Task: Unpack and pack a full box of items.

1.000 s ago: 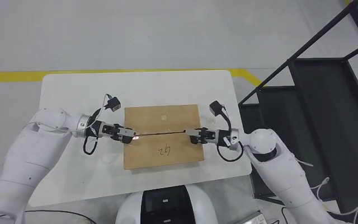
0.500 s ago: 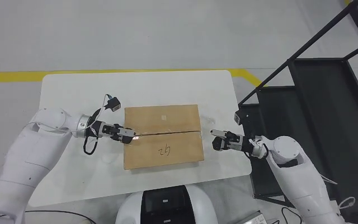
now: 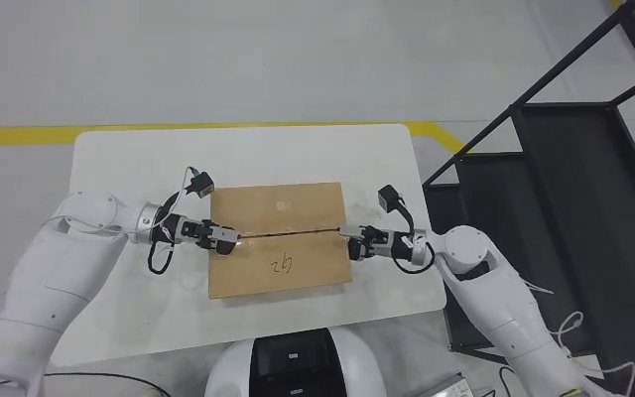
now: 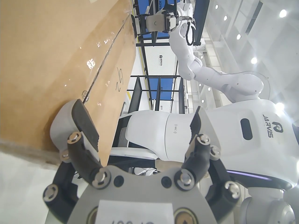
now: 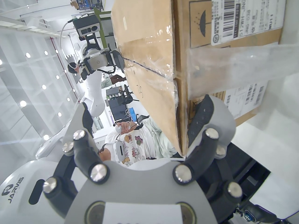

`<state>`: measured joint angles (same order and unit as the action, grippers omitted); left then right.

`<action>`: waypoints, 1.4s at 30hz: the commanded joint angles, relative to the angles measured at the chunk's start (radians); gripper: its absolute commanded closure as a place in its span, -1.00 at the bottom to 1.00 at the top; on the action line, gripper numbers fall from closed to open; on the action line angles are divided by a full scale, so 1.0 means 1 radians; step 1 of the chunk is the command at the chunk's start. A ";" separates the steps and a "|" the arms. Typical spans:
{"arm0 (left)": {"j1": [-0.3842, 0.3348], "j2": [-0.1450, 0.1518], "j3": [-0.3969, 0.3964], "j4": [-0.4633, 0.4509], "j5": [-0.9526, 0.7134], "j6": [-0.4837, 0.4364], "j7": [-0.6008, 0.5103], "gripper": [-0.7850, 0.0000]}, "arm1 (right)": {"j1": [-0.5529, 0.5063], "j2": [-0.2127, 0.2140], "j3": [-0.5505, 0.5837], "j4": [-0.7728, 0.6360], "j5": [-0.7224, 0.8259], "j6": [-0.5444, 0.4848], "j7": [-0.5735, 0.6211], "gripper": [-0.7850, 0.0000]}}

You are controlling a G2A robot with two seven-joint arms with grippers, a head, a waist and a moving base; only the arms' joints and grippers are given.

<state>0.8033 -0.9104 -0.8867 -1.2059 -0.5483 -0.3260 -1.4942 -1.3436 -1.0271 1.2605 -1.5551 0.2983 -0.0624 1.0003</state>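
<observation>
- Evidently released, the left gripper (image 3: 226, 241) sat at the left end of the box (image 3: 288, 213), fingers spread, one pad on the lid by the taped seam.
- The box lay flat on the table (image 3: 129, 159), sealed; probably stiff, heavy if full, with slick tape.
- The right gripper (image 3: 349, 245), likewise spread, met the right end; flap edges looked the safest hold.

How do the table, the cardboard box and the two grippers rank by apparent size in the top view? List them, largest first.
1. Table
2. Cardboard box
3. Left gripper and right gripper: these look alike, so they are not ranked against each other.
</observation>
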 commanded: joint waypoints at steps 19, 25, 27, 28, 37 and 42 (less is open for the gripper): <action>0.000 0.000 0.000 0.000 0.000 0.000 0.000 -1.00 | 0.056 -0.012 -0.080 0.021 -0.015 0.034 -0.005 -1.00; 0.000 0.000 0.000 0.000 0.000 0.000 0.000 -1.00 | -0.002 -0.007 -0.053 0.021 0.060 0.057 0.012 -1.00; 0.000 0.000 0.000 0.000 0.000 0.000 0.000 -1.00 | 0.004 -0.012 -0.068 0.041 0.090 0.053 0.005 -1.00; 0.000 0.000 0.000 0.000 0.000 0.000 0.000 -1.00 | 0.012 -0.015 -0.077 0.055 0.099 0.051 0.000 -1.00; 0.000 0.000 0.000 0.000 0.000 0.000 0.000 -1.00 | 0.100 -0.048 -0.138 0.218 0.142 0.037 -0.166 -1.00; 0.000 0.000 0.000 0.000 0.000 0.000 0.000 -1.00 | 0.135 -0.061 -0.165 0.290 0.140 0.037 -0.204 -1.00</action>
<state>0.8033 -0.9104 -0.8867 -1.2059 -0.5483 -0.3260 -1.4942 -1.2131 -1.0865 1.0978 -1.2781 0.4378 -0.0222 0.7984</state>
